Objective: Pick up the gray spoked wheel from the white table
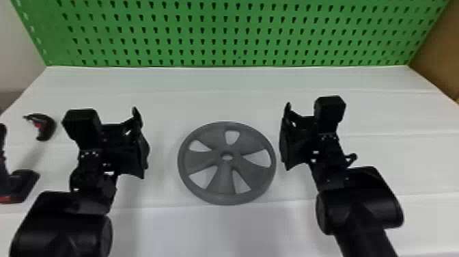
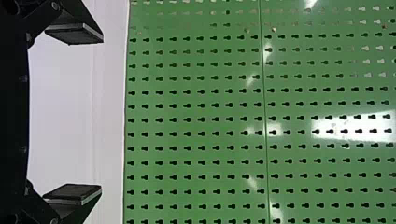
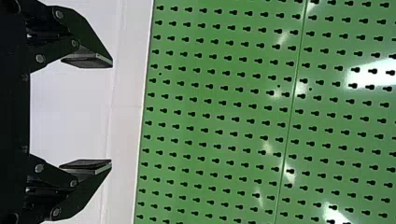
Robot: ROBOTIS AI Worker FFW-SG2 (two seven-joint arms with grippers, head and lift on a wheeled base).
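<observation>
The gray spoked wheel (image 1: 200, 161) lies flat on the white table (image 1: 392, 160), at the middle of the head view. To its left, a gap apart from the rim, is my left gripper (image 1: 142, 147). On the other side, my right gripper (image 1: 285, 143) is close to the wheel's right rim; whether it is above or level with it I cannot tell. In the left wrist view the left gripper (image 2: 102, 114) has its fingers wide apart with nothing between them. The right gripper (image 3: 111, 113) is likewise open and holds nothing in the right wrist view.
A green perforated panel (image 1: 225, 36) stands along the table's back edge. At the far left are a small black and red object (image 1: 46, 126) and a larger black tool (image 1: 24, 184), left of the left arm. A brown surface (image 1: 440, 51) borders the table at the back right.
</observation>
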